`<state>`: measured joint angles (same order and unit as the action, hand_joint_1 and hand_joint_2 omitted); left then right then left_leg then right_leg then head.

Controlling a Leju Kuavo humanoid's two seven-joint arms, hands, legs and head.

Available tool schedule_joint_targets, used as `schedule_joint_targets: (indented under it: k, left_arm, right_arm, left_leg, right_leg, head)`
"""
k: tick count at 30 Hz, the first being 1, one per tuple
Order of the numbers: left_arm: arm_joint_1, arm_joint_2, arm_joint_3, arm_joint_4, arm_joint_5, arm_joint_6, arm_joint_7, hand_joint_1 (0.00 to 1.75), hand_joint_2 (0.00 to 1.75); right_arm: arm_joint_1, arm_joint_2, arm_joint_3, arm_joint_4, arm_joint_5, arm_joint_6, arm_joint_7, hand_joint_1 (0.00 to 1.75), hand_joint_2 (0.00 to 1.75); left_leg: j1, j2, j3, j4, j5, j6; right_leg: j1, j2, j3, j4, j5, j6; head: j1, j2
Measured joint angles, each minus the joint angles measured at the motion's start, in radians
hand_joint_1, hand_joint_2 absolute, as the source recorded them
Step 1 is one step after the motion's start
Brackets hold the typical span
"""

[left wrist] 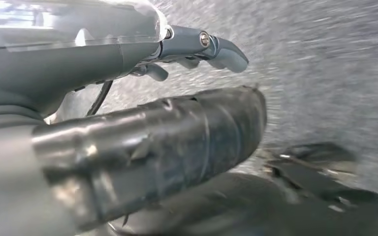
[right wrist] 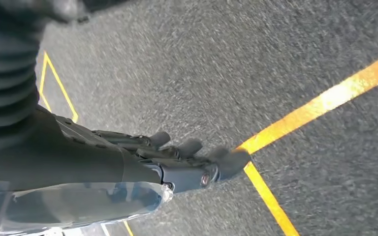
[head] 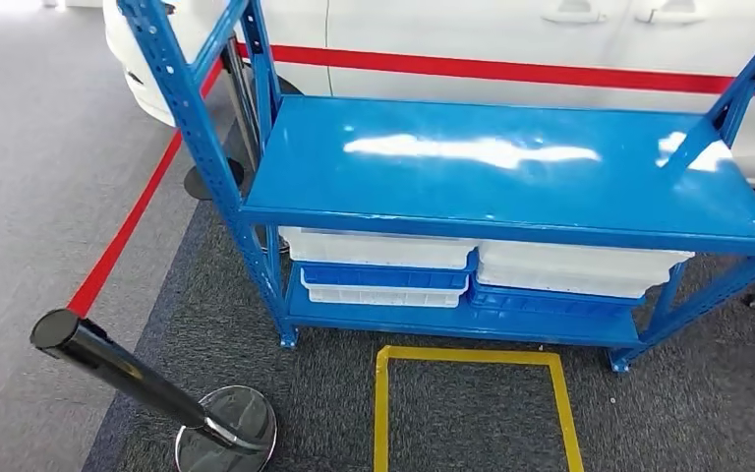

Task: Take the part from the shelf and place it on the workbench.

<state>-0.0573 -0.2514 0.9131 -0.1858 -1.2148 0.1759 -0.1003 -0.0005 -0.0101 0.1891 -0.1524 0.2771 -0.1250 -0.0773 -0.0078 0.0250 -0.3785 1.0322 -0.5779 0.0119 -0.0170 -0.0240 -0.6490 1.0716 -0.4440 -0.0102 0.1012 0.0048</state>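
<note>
The blue metal shelf (head: 511, 167) stands in front of me in the head view, its top board bare and glossy. On its lower board sit white bins (head: 378, 248) stacked over blue bins (head: 383, 276); the top board hides what lies in them. My left hand (left wrist: 142, 54) hangs above grey carpet with its fingers (left wrist: 224, 49) stretched out and nothing in it. My right hand (right wrist: 177, 169) hangs over dark carpet near a yellow tape line (right wrist: 325, 98), fingers loosely apart and holding nothing.
A yellow taped square (head: 472, 403) marks the floor just before the shelf. A black stanchion post (head: 118, 369) on a chrome base (head: 226, 428) stands at the near left, with a red belt (head: 128, 221) running back. A white car (head: 551, 39) is parked behind the shelf.
</note>
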Motion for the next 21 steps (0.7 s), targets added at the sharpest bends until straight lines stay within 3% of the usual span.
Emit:
schedule_joint_targets:
  k: [2, 3, 4, 5, 7, 8, 9, 12, 13, 15, 17, 19, 20, 21]
  left_arm:
    - [-0.008, 0.0, 0.0, 0.0, 0.0, 0.0, 0.0, 0.0, 0.0]
    - [-0.008, -0.001, 0.0, 0.0, 0.001, 0.0, 0.0, 0.0, 0.0]
    - [-0.008, -0.001, 0.0, 0.0, 0.001, 0.0, -0.001, 0.0, 0.0]
    - [-0.007, -0.001, 0.0, 0.0, 0.002, 0.0, -0.002, 0.0, 0.0]
    - [-0.002, -0.001, 0.0, 0.0, 0.004, -0.001, -0.007, 0.0, 0.0]
    - [0.001, -0.001, 0.0, 0.0, 0.006, -0.001, -0.009, 0.0, 0.0]
    - [0.004, -0.001, 0.0, 0.0, 0.007, -0.002, -0.01, 0.0, 0.0]
    - [0.006, 0.001, 0.002, 0.0, 0.009, -0.003, 0.0, 0.0, 0.0]
    - [0.004, 0.002, 0.002, 0.0, 0.009, -0.004, 0.004, 0.0, 0.0]
    - [-0.006, 0.002, 0.002, 0.0, 0.008, -0.004, 0.007, 0.0, 0.0]
    - [-0.021, 0.0, 0.002, -0.001, 0.005, -0.004, 0.009, 0.0, 0.0]
    - [-0.032, -0.001, 0.002, -0.001, 0.002, -0.004, 0.009, 0.0, 0.0]
    - [-0.032, -0.001, 0.002, -0.001, 0.001, -0.004, 0.009, 0.0, 0.0]
    - [-0.031, -0.001, 0.002, -0.001, 0.001, -0.004, 0.009, 0.0, 0.0]
  right_arm:
    - [-0.001, 0.0, -0.001, 0.0, -0.002, 0.0, 0.0, 0.0, 0.0]
    - [0.0, 0.0, -0.002, 0.0, -0.002, 0.0, 0.0, 0.0, 0.0]
    - [-0.001, 0.0, -0.003, 0.0, -0.002, 0.0, 0.0, 0.0, 0.0]
    - [0.0, 0.0, -0.004, 0.0, -0.002, 0.0, 0.0, 0.0, 0.0]
    - [0.001, 0.0, -0.007, 0.0, -0.002, 0.0, 0.0, 0.0, 0.0]
    - [0.001, 0.0, -0.008, 0.0, -0.002, 0.0, -0.001, 0.0, 0.0]
    - [0.002, 0.0, -0.009, 0.0, -0.002, -0.001, -0.002, 0.0, 0.0]
    - [0.006, 0.003, -0.01, 0.001, -0.002, -0.005, -0.002, 0.0, 0.0]
    - [0.005, 0.004, -0.011, 0.002, -0.002, -0.005, 0.0, 0.0, 0.0]
    - [-0.007, 0.005, -0.013, -0.001, -0.002, -0.004, 0.004, 0.0, 0.0]
    - [-0.02, 0.003, -0.016, -0.005, -0.003, -0.003, 0.005, 0.0, 0.0]
    - [-0.03, 0.002, -0.017, -0.007, -0.004, 0.0, 0.005, 0.0, 0.0]
    - [-0.032, 0.002, -0.017, -0.008, -0.004, 0.001, 0.005, 0.0, 0.0]
    - [-0.033, 0.002, -0.017, -0.008, -0.005, 0.001, 0.005, 0.0, 0.0]
  left_leg:
    - [0.004, -0.008, -0.083, 0.144, 0.053, -0.011]
    - [0.007, -0.013, -0.136, 0.214, 0.055, -0.017]
    - [0.009, -0.015, -0.181, 0.257, 0.029, -0.021]
    - [0.011, -0.016, -0.218, 0.275, -0.018, -0.024]
    - [0.012, -0.017, -0.271, 0.254, -0.119, -0.025]
    - [0.011, -0.019, -0.289, 0.22, -0.14, -0.021]
    - [0.01, -0.021, -0.301, 0.175, -0.12, -0.014]
    - [-0.006, -0.04, -0.314, 0.032, 0.145, 0.021]
    - [-0.013, -0.048, -0.311, 0.014, 0.203, 0.027]
    - [-0.017, -0.056, -0.293, 0.015, 0.206, 0.031]
    - [-0.011, -0.053, -0.278, 0.0, 0.2, 0.04]
    - [-0.007, -0.049, -0.271, -0.013, 0.196, 0.051]
    - [-0.006, -0.047, -0.268, -0.014, 0.192, 0.054]
    - [-0.006, -0.046, -0.268, -0.014, 0.189, 0.055]
  right_leg:
    - [-0.004, 0.014, 0.042, -0.02, -0.02, -0.011]
    - [-0.005, 0.02, 0.066, -0.032, -0.032, -0.015]
    - [-0.005, 0.028, 0.09, -0.042, -0.042, -0.017]
    - [-0.004, 0.038, 0.115, -0.052, -0.053, -0.018]
    - [-0.004, 0.061, 0.167, -0.067, -0.076, -0.017]
    - [-0.003, 0.071, 0.194, -0.071, -0.09, -0.016]
    - [-0.002, 0.078, 0.216, -0.074, -0.105, -0.015]
    - [0.002, 0.092, 0.266, -0.074, -0.156, -0.007]
    - [0.002, 0.096, 0.281, -0.074, -0.174, -0.002]
    - [0.002, 0.099, 0.309, -0.08, -0.2, 0.008]
    - [0.002, 0.074, 0.304, -0.05, -0.222, 0.013]
    - [0.003, 0.042, 0.234, 0.057, -0.269, 0.017]
    - [0.002, 0.036, 0.187, 0.121, -0.293, 0.021]
    - [0.001, 0.035, 0.162, 0.157, -0.306, 0.023]
  head:
    - [0.0, 0.0]
    - [0.0, 0.0]
    - [0.0, 0.0]
    - [0.0, 0.0]
    - [0.0, 0.0]
    - [0.0, 0.0]
    - [0.0, 0.0]
    - [0.001, 0.0]
    - [0.001, 0.0]
    - [0.001, 0.0]
    - [0.0, 0.0]
    - [0.001, 0.0]
    - [0.002, 0.0]
    - [0.002, 0.0]
